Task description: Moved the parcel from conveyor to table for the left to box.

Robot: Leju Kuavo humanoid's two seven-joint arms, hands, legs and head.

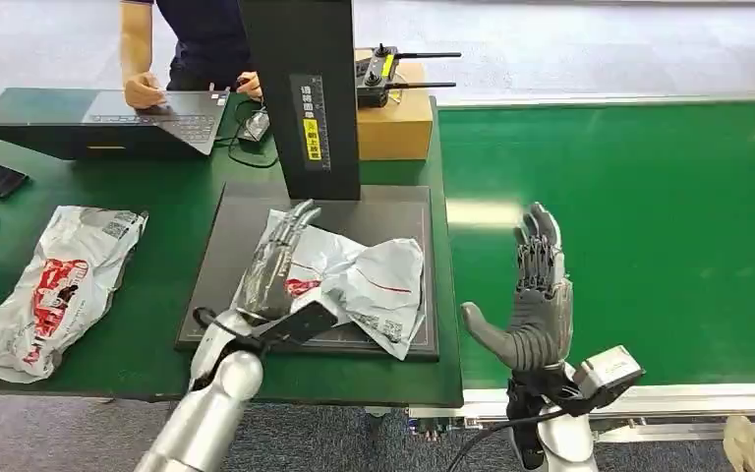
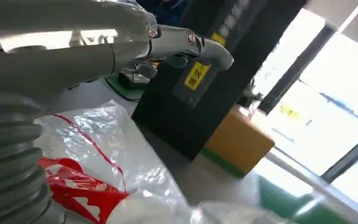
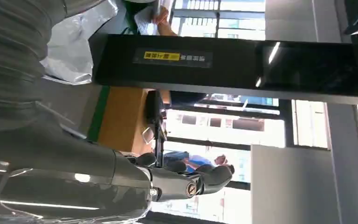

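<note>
Parcel, a crumpled white plastic mailer with red print (image 1: 364, 280), lies on the dark square platform (image 1: 226, 221) of the green worktop (image 1: 167, 265), long axis running from 10 to 4 o'clock. Left hand (image 1: 275, 265) moves above its 9 o'clock end, fingers straight. Right hand (image 1: 536, 295) hovers over the green conveyor belt (image 1: 649, 226), fingers spread, empty.
</note>
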